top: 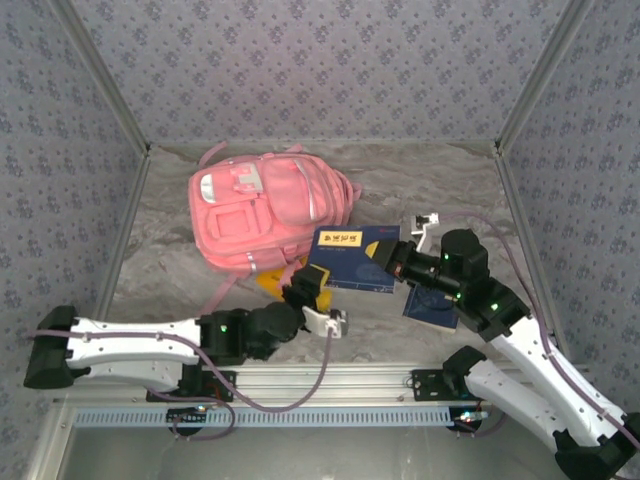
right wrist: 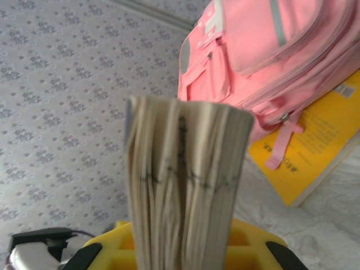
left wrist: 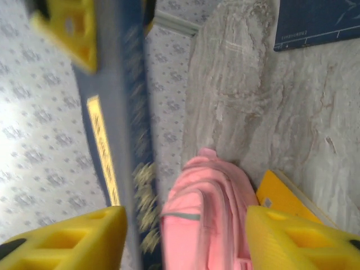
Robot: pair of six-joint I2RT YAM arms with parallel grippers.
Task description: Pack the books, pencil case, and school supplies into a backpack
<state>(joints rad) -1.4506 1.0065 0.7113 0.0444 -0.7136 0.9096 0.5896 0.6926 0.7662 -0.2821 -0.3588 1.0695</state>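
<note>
A dark navy book (top: 352, 260) hangs above the table in front of the pink backpack (top: 270, 205). My right gripper (top: 391, 258) is shut on its right end. In the right wrist view the book's page edge (right wrist: 185, 180) stands upright between the jaws of the right gripper (right wrist: 183, 253). My left gripper (top: 301, 290) is at the book's left end and open. In the left wrist view the yellow fingers (left wrist: 62, 236) stand wide apart, the blurred book (left wrist: 118, 112) beside the left one. A yellow-orange book (top: 270, 283) lies partly under the backpack (right wrist: 264, 50). The pencil case is out of view.
A second navy book (top: 432, 308) lies flat on the marble table under the right arm. Patterned walls close in the left, back and right. The backpack's straps trail at the front left.
</note>
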